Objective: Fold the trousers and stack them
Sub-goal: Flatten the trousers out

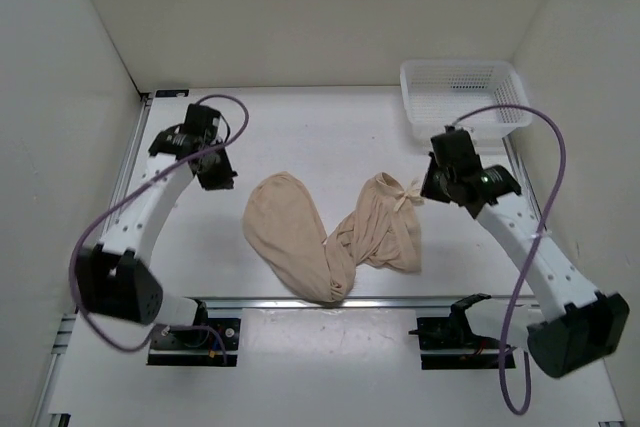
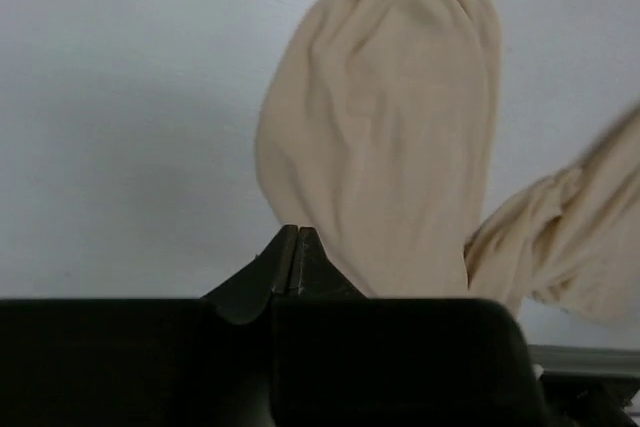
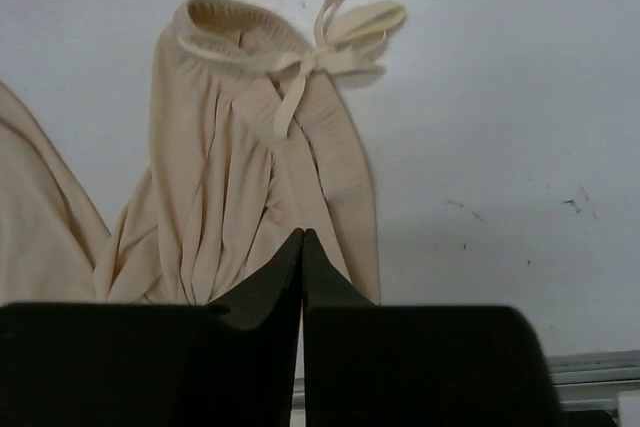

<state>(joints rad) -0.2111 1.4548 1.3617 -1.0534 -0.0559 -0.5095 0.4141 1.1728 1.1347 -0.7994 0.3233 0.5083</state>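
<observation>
Trousers (image 1: 340,262) are lying bunched on the white desk (image 1: 330,132), about mid-width and toward the near side. They are not folded flat but are spreading in a loose V. One rounded lobe is reaching up to the left. The other arm of the V is running up to the right and ending in the gathered waistband (image 3: 225,22), where a drawstring (image 3: 335,37) tied in a bow is trailing onto bare desk. The two parts are meeting in a twisted bunch of fabric just beside the metal rail (image 1: 400,300) at the near edge.

Left claw (image 1: 218,175) is hanging just left of the rounded lobe, apart from the cloth. In its wrist view the fingers (image 2: 283,265) are pressing together tip to tip with nothing between them — clenched on air, with the fabric lying beyond the tips.

Right claw (image 1: 437,185) is hanging just right of the waistband end, near the bow. Its fingers (image 3: 285,267) are likewise meeting at the tips — clenched, gripping nothing. They are not brushing the cloth below.

White mesh basket (image 1: 462,97) is sitting in the far right corner of the desk, well apart from the trousers.
</observation>
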